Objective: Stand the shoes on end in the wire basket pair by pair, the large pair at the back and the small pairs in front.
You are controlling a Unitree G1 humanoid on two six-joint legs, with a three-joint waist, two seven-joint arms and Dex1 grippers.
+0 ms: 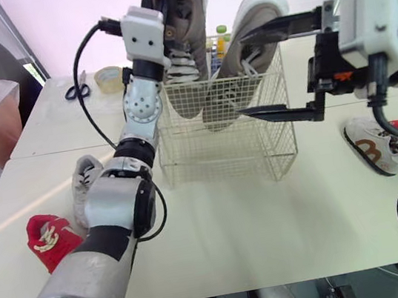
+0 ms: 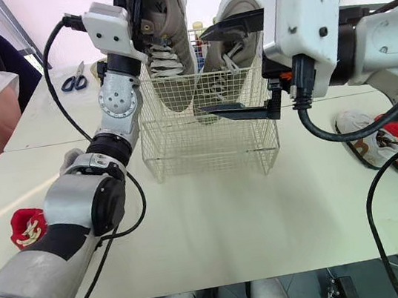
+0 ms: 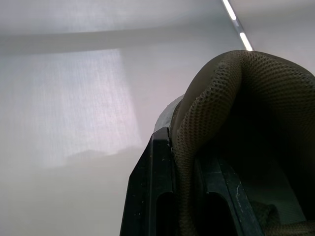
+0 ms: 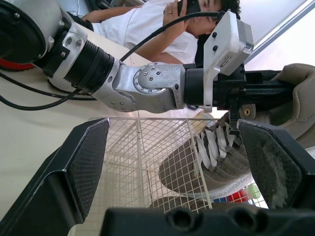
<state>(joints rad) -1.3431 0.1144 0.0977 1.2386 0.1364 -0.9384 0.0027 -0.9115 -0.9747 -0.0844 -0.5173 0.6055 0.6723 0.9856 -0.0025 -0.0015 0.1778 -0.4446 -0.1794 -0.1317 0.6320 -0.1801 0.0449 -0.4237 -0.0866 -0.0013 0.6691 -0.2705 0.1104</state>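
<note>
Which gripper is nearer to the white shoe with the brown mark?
Right. The right gripper hangs open at the wire basket, on the side toward the white shoe; the left gripper holds a large shoe above the opposite side.

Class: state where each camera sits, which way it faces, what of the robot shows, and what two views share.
Eye views: head, facing forward and down at the wire basket; left arm, right arm.
Left wrist view: on that wrist, facing up at the ceiling; left end effector clamps the large shoe.
Right wrist view: on that wrist, facing the basket; open right end effector, left arm.
Both wrist views share that shoe.
</note>
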